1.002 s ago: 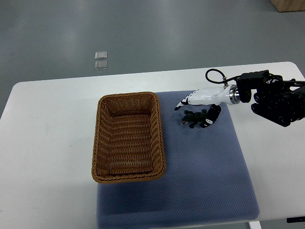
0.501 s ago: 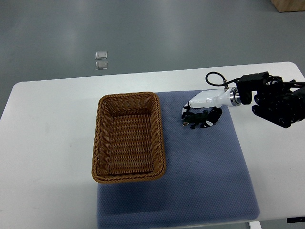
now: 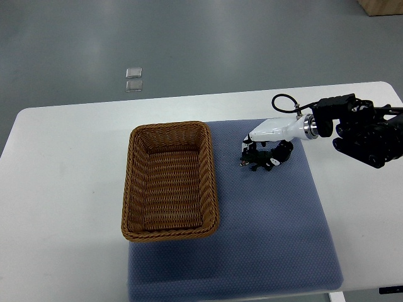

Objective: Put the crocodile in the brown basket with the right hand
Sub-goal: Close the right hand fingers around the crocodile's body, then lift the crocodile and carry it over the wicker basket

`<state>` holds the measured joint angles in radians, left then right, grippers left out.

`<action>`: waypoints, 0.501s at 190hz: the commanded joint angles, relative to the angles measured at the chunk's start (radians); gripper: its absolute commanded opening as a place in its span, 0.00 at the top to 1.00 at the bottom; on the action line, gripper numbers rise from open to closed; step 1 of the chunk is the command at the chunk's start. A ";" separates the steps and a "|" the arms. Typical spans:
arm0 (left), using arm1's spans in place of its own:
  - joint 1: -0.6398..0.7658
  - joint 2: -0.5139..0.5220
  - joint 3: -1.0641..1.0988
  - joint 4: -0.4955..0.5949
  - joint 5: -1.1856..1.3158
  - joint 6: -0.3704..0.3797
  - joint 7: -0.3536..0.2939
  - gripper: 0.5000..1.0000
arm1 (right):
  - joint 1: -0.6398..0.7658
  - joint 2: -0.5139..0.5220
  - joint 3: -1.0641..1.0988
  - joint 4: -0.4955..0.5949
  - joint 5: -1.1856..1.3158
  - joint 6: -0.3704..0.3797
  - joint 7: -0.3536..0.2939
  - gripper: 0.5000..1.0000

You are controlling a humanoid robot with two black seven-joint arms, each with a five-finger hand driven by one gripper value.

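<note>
Item: crocodile [image 3: 254,157], dark toy, on the blue mat [image 3: 271,233], right of the brown basket [image 3: 170,182], apart from it.
Right hand [image 3: 263,153]: fingers curled down around the toy, seemingly gripping for lifting; toy apparently not yet raised.
Basket: open side up, ready to receive.
Surface [image 3: 63,189]: white.

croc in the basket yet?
No. The crocodile lies on the blue mat, right of the brown basket, under the right hand.
</note>
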<state>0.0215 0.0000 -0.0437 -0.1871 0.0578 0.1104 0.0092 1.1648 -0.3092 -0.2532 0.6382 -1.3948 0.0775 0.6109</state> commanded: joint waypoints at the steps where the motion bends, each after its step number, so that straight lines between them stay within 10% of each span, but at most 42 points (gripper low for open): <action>1: 0.000 0.000 0.001 0.000 0.001 0.000 0.000 0.00 | 0.015 0.001 0.003 0.000 0.000 -0.001 0.000 1.00; 95: -0.002 0.000 0.001 0.000 0.001 0.000 0.000 0.00 | 0.047 0.001 0.015 0.011 0.017 -0.007 0.000 1.00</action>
<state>0.0213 0.0000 -0.0439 -0.1871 0.0582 0.1104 0.0092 1.2008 -0.3086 -0.2388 0.6466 -1.3793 0.0718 0.6109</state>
